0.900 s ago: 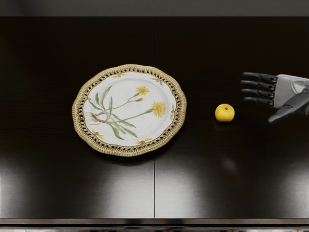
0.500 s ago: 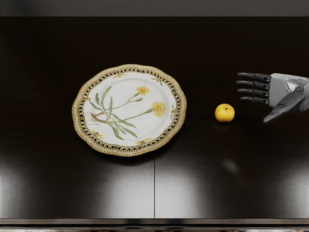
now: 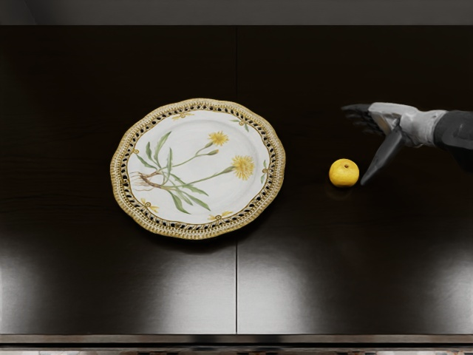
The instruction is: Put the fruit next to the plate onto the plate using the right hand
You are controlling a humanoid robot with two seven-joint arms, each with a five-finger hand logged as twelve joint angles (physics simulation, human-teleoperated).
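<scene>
Fruit [image 3: 344, 172]: small, round, yellow-orange. Lay on the bare table [image 3: 347, 281] right of centre in the frame, near the plate [image 3: 123, 166] on its right side but apart from its rim, so beside it and not on it. Cast a dim reflection just below itself on the polished top.

Plate: sat left of centre, flat on the table. Round and scalloped, with a pierced border in gold and cream. Bore painted yellow flowers [image 3: 242, 166] on thin green stems with long leaves, spread across a white middle.

Hand: reached in from the right edge, in the upper right of the frame, so the right hand [image 3: 399, 122]. Grey at the palm and wrist, black at the fingers [image 3: 358, 111]. Hung above and to the right of the fruit in the picture. Fingers stretched leftward, loosely spread, closed on nothing. Thumb [image 3: 375, 159] slanted down and left, its tip just beside the right side of the fruit; touching or not could not be told.

Surface: near-black and glossy. Split by a thin vertical seam [image 3: 236, 296] down the middle of the frame. Washed with a pale sheen across the lower half. Bounded along the top of the frame by a grey band [image 3: 236, 11].
</scene>
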